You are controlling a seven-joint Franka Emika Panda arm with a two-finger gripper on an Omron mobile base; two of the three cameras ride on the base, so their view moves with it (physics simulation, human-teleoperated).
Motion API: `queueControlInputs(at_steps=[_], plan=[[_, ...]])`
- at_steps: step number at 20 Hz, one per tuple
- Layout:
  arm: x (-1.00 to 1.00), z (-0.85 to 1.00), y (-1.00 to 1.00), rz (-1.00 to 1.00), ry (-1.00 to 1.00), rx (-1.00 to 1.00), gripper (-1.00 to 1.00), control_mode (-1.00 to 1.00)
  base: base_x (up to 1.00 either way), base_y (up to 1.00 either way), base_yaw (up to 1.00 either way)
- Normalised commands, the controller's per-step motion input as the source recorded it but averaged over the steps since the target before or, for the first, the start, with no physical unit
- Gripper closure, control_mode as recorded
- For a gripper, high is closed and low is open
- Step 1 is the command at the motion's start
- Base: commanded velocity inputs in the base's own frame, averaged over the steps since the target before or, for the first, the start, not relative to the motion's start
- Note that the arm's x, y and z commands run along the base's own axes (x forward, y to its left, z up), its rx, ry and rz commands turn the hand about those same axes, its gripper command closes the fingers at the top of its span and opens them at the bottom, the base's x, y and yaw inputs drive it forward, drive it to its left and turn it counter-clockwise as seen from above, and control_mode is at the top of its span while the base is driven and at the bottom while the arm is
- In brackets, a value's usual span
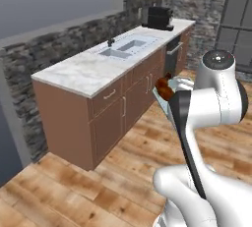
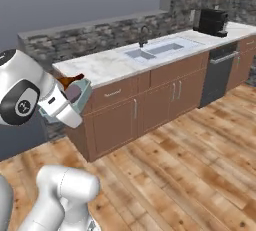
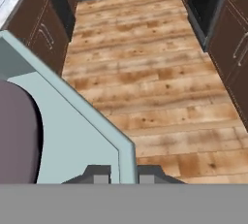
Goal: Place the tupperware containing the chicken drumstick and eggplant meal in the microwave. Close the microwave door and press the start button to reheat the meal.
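Note:
My gripper (image 3: 123,175) is shut on the rim of the pale blue-grey tupperware (image 3: 72,131), one fingertip on each side of its wall, holding it in the air over the wooden floor. The dull purple-grey eggplant (image 3: 17,136) lies inside at the left. In the right base view the tupperware (image 2: 84,94) sits at the end of my white hand, with the eggplant (image 2: 73,93) and the reddish-brown chicken drumstick (image 2: 69,81) in it. The drumstick (image 1: 164,89) peeks out beside my forearm in the left base view. The microwave and its door are out of view.
A marble counter (image 1: 83,71) with a sink (image 1: 125,48) runs along the stone wall over brown cabinets (image 2: 120,117). A black coffee machine (image 2: 212,22) stands at its far end, above a dishwasher (image 2: 218,75). Dark cabinets (image 3: 232,48) line both sides of the wooden floor (image 3: 145,87).

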Motion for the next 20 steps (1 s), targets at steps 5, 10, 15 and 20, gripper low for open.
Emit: queueControlInputs(at_steps=[5, 10, 15, 20], plan=[[0.0, 0.0, 0.0, 0.0, 0.0, 0.0, 1.0, 1.0, 0.09, -0.27, -0.7], [0.0, 0.0, 0.0, 0.0, 0.0, 0.0, 1.0, 1.0, 0.21, -0.22, -0.64], [0.0, 0.0, 0.0, 0.0, 0.0, 0.0, 1.0, 1.0, 0.17, -0.26, -0.64], [0.0, 0.0, 0.0, 0.0, 0.0, 0.0, 1.0, 1.0, 0.23, -0.1, -0.56]])
